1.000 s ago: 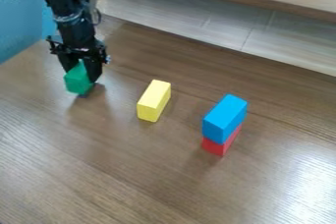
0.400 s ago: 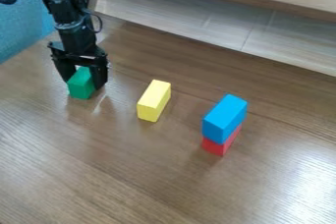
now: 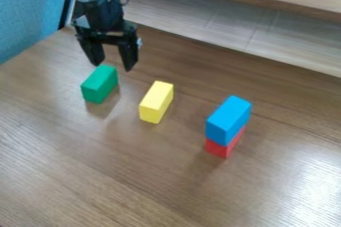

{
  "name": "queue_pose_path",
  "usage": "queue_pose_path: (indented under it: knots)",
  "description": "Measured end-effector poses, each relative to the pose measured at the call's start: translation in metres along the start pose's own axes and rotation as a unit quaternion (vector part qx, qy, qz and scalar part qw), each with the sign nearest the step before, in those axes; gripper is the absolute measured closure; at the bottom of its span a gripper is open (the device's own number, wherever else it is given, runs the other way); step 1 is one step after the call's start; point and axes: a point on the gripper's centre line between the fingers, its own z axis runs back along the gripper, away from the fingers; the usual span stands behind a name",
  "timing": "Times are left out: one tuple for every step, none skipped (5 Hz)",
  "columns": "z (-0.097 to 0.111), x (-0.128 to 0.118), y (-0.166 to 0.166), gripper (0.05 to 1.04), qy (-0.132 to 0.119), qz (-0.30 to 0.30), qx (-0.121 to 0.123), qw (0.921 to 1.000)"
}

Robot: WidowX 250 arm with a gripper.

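1. One green block (image 3: 98,85) sits on the counter (image 3: 133,181), just below the released pincer (image 3: 114,66), its fingers spread;
2. a yellow block (image 3: 156,102) sits near the green block;
3. a blue block (image 3: 226,121) rests on a red block (image 3: 218,150).

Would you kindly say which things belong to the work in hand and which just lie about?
In hand: the open gripper; the green block, nearest it.
Lying about: the yellow block; the blue block, on top of the red block.
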Motion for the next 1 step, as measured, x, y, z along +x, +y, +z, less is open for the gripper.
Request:
queue_pose_path:
  knots:
    - [0.0208,0.0013,-0.0032,0.083,-0.017,0.013,0.003,0.9998]
